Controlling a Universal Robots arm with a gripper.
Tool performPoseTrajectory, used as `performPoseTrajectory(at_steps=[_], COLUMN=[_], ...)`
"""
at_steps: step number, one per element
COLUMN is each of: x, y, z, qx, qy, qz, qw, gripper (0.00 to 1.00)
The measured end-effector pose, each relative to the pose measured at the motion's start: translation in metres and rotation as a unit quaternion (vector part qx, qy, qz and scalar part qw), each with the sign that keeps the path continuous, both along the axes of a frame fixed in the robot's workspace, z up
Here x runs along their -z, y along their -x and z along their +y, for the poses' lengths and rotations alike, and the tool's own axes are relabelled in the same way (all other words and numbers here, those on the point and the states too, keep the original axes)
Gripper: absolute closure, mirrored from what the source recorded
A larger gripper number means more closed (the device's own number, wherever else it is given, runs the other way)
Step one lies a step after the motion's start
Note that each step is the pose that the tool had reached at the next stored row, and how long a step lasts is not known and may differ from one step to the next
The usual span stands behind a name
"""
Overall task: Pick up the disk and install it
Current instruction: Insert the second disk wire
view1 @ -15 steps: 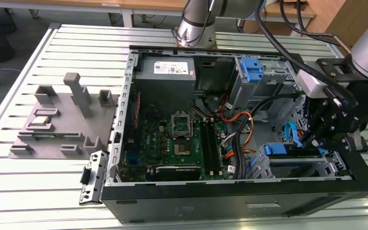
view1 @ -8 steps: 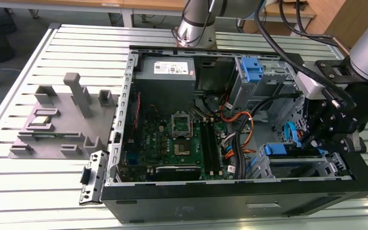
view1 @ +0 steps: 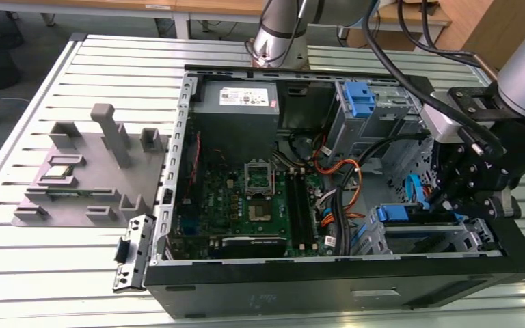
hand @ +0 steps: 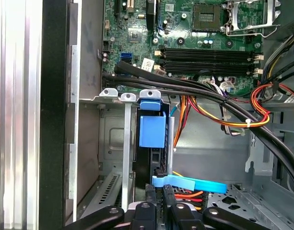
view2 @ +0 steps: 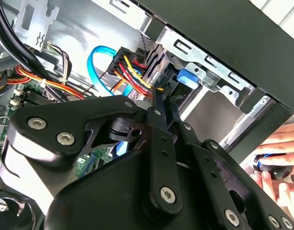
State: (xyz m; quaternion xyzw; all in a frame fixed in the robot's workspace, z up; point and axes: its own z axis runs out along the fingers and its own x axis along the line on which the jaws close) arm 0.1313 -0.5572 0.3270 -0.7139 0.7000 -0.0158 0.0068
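Disk [hand: 157, 160] stands on edge inside the drive cage [hand: 124, 143] at the near corner of the open computer case [view1: 335, 290], toward the exterior view's right. Its blue rail tab [hand: 152, 130] sticks up beside the cage's metal slats. In the exterior view the same tab [view1: 396, 213] shows just under the arm's head. Judging by how deep the tab sits between the cage walls, the disk is already in its bay or very nearly home.

The claw [hand: 160, 203] hangs directly over the disk's cabled end, in line with its thin edge. That fits a tool guiding or pressing the disk along the slot. The claw is nearly shut, but whether it is clamped on the disk cannot be told. In the second wrist view the claw [view2: 159, 103] reaches in beside a bundle of red, yellow and black power wires [view2: 132, 72]. A flat blue data cable [hand: 195, 183] lies across the bay just beside the claw, so the approach stays narrow to avoid snagging.

The case lies on its side on the slatted table [view1: 44, 273], which puts the motherboard [view1: 253, 198] and the cage open to reach from above. A grey holding fixture [view1: 89, 171] sits on the table at the exterior view's left, well apart from the work. A person's hand [view2: 281, 153] rests outside the case wall.
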Motion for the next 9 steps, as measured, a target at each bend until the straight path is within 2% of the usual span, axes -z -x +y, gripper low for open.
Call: performPoseTrajectory(at_steps=[6, 7, 8, 9], x=[0.0007, 0.0008, 0.0007, 0.0005], y=[0.0, 0.0, 0.0, 0.0], z=[0.0, 0.0, 0.0, 0.0], qx=[0.0, 0.0, 0.0, 0.0], qy=[-0.0006, -0.0006, -0.0005, -0.0003], qz=[0.0, 0.0001, 0.0, 0.0], qw=[1.0, 1.0, 1.0, 1.0], gripper=[0.81, 0.75, 0.75, 0.69])
